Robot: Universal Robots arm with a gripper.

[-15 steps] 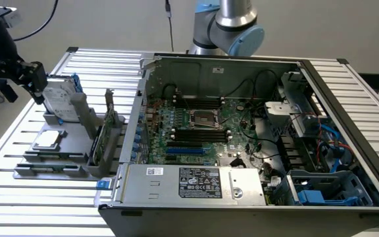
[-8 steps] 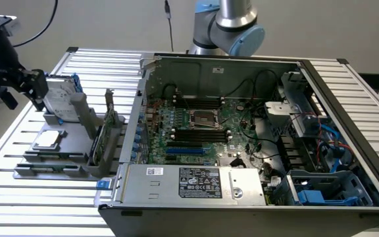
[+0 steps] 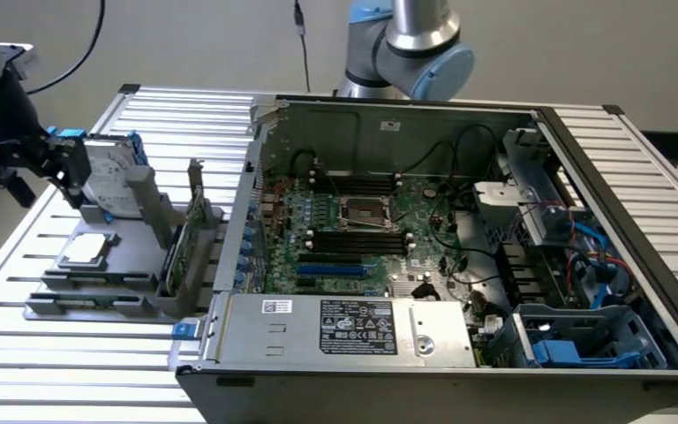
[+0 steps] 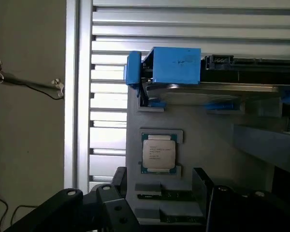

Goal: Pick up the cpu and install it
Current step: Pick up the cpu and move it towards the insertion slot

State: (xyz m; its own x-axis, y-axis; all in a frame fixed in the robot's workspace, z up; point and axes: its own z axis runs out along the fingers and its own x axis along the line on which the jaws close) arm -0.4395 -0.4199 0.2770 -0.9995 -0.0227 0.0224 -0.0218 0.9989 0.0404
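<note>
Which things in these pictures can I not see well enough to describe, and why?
Print on the cpu: wrist view, too small to read.
The hard drive: wrist view, partly hidden by its blue bracket, cut off by the picture's edge.
The socket: exterior view, too small to tell whether it is empty.

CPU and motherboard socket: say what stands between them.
In the exterior view, an upright circuit card and the computer case's side wall stand between the cpu and the socket.
</note>
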